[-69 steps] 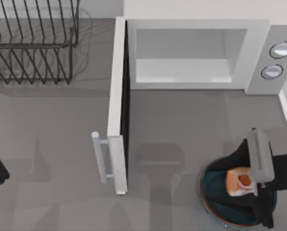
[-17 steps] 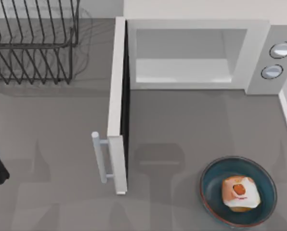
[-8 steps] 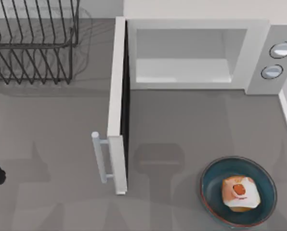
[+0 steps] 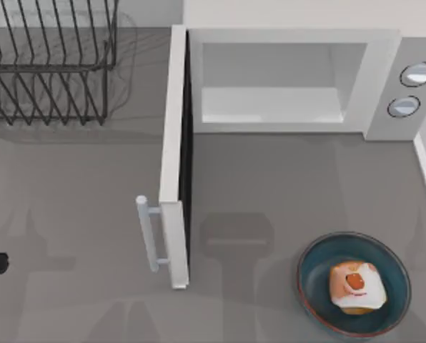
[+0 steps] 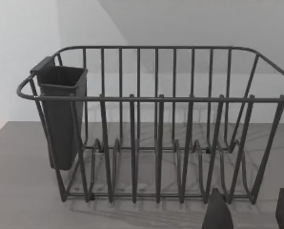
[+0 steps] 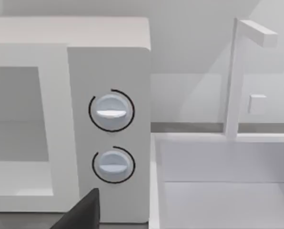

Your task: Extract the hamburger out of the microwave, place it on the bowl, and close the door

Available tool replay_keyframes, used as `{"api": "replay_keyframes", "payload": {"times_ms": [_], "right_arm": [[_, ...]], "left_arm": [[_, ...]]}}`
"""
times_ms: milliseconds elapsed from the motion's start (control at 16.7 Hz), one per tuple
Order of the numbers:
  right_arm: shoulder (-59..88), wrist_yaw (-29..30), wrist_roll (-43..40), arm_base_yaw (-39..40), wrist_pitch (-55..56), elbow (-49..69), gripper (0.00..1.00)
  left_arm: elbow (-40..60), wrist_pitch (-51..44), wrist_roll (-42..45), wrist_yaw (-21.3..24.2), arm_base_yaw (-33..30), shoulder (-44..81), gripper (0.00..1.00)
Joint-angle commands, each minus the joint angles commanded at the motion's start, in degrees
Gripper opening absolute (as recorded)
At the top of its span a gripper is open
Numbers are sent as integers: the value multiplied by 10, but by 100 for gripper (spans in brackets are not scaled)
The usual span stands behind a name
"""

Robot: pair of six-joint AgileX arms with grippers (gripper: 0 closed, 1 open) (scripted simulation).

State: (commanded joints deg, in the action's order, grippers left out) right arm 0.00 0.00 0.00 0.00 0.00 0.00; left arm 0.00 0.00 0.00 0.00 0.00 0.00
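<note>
now the hamburger sits in the bowl, door wide open, left gripper jaws apart.

Right wrist cam: microwave front, white body, cavity opening toward 9 o'clock. Two round grey-blue knobs stacked on the side panel. White basin with an upright white faucet toward 3 o'clock. One dark fingertip at 6 o'clock.

We see an orange-and-white hamburger in a dark teal bowl, a white microwave with grey-blue knobs, and a black wire rack.
</note>
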Motion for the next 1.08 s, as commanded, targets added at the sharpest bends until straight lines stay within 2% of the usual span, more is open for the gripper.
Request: {"api": "replay_keyframes", "payload": {"times_ms": [60,120,660,780,1080], "right_arm": [[0,0,0,0,0,0,100],[0,0,0,0,0,0,100],[0,0,0,0,0,0,100],[0,0,0,0,0,0,100],[0,0,0,0,0,0,100]], "left_arm": [[0,0,0,0,0,0,2],[0,0,0,0,0,0,0],[0,-2,0,2,2,-2,0],[4,-20,0,24,24,-17,0],[16,-86,-1,123,123,-70,0]]}}
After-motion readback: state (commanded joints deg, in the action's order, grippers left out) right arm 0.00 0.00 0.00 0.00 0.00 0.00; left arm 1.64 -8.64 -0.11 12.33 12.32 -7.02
